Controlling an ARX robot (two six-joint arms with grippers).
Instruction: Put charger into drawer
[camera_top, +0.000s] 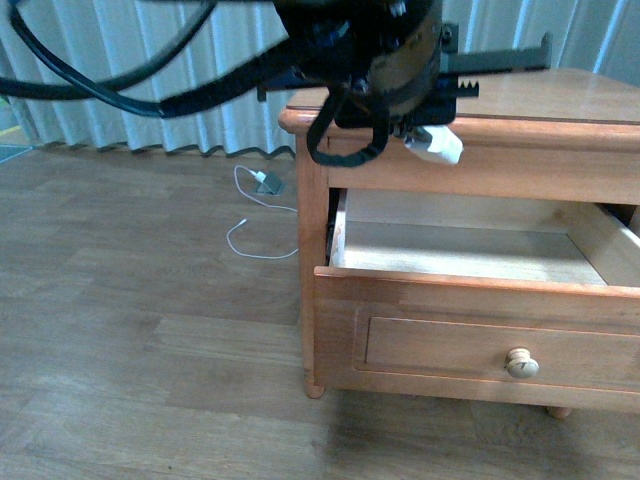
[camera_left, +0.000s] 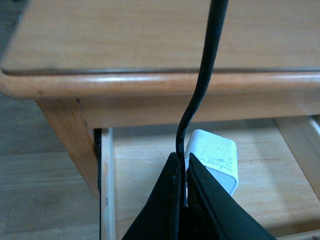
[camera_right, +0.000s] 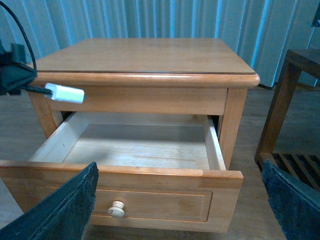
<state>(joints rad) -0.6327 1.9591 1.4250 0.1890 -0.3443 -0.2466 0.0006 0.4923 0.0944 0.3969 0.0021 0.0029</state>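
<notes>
The left pincer (camera_left: 182, 161) is clenched on the charger's black cable (camera_left: 210, 60), jaws almost together. The one white charger (camera_left: 214, 159) hangs in the air right against its tip. Beneath the pincer is the left side of the one drawer (camera_top: 450, 325), pulled out, and just beyond it is the tabletop (camera_left: 150, 35) edge. The right pincer (camera_right: 178, 167) is spread wide and grasps nothing; the drawer's one knob (camera_right: 117, 209) shows between its fingers (camera_right: 65, 210). One white cable (camera_top: 255, 215) lies on the floor, well apart from both.
</notes>
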